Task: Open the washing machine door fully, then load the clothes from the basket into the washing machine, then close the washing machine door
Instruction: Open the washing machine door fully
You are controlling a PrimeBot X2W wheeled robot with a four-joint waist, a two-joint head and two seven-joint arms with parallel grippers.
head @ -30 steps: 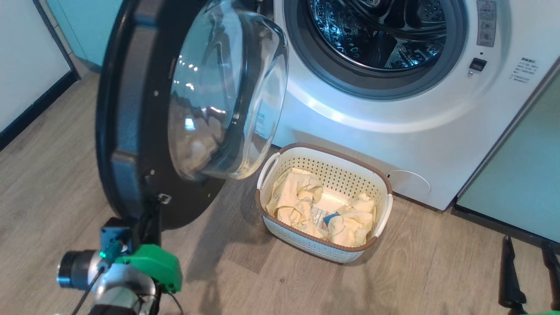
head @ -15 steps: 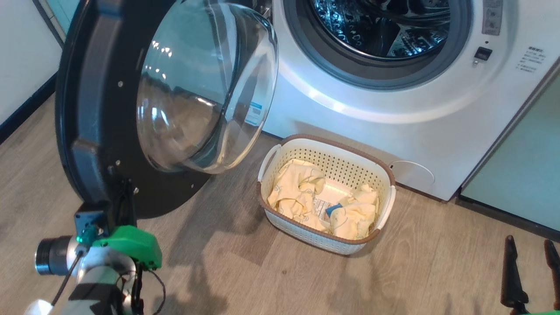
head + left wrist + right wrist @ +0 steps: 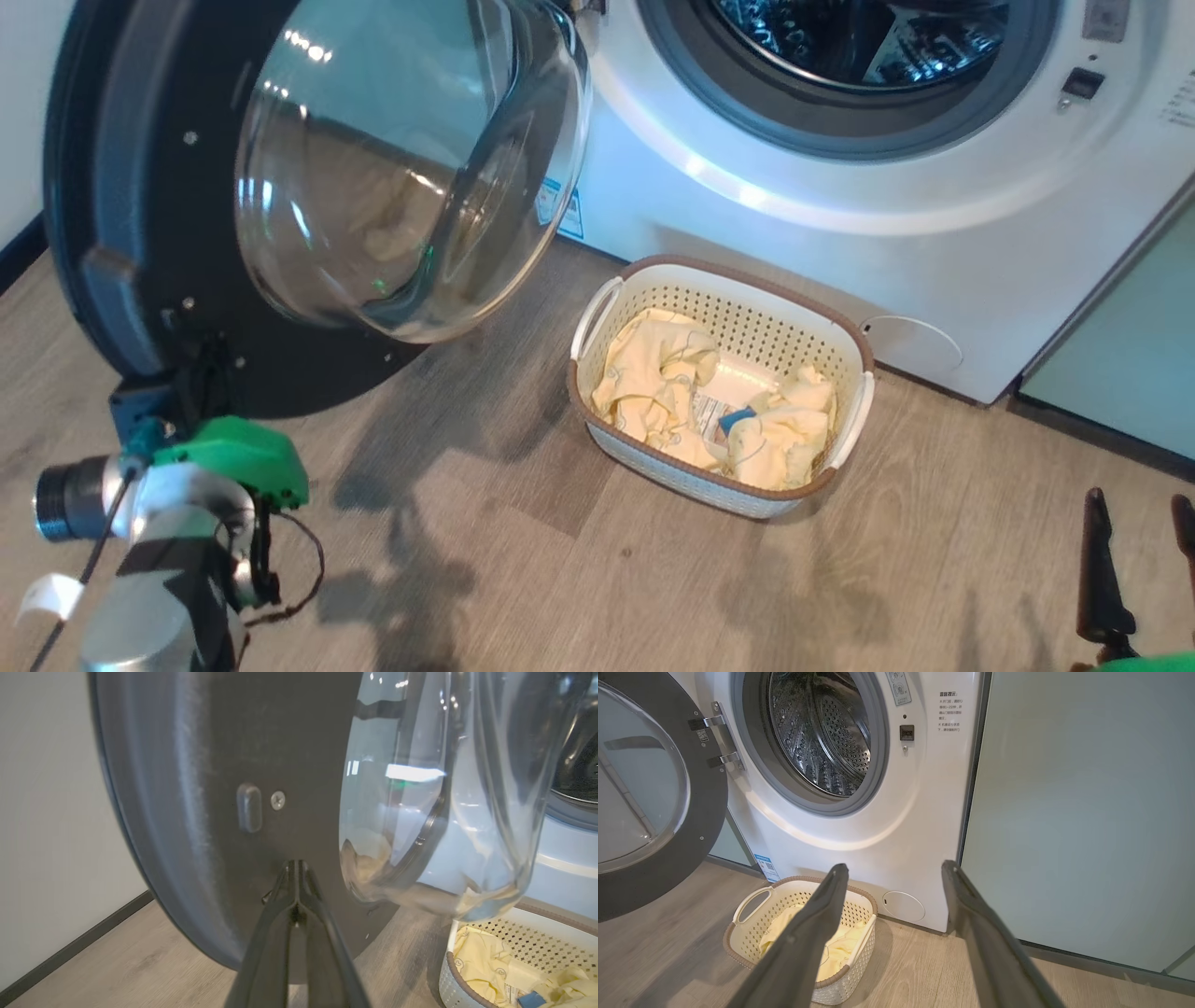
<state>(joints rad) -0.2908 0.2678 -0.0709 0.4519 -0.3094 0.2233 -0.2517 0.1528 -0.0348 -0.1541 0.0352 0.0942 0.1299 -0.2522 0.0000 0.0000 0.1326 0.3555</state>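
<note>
Your left pincer (image 3: 295,877) is pinched closed, tips at the black rim of the one door (image 3: 210,765), which has swung wider than a second ago. Your right pincer (image 3: 894,865) stands open; ahead and below it, one basket (image 3: 738,926) holds two heaps of clothes (image 3: 653,364), before one washing machine (image 3: 859,830).

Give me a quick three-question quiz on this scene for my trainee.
1. True or false: the basket is empty.
2. The left gripper is: A open, B shut with nothing between its fingers, C shut on a garment.
3. Fill in: the door stands ___, leaving the drum exposed.

Key: 1 false, the clothes lie in it. 2 B. 3 open.
</note>
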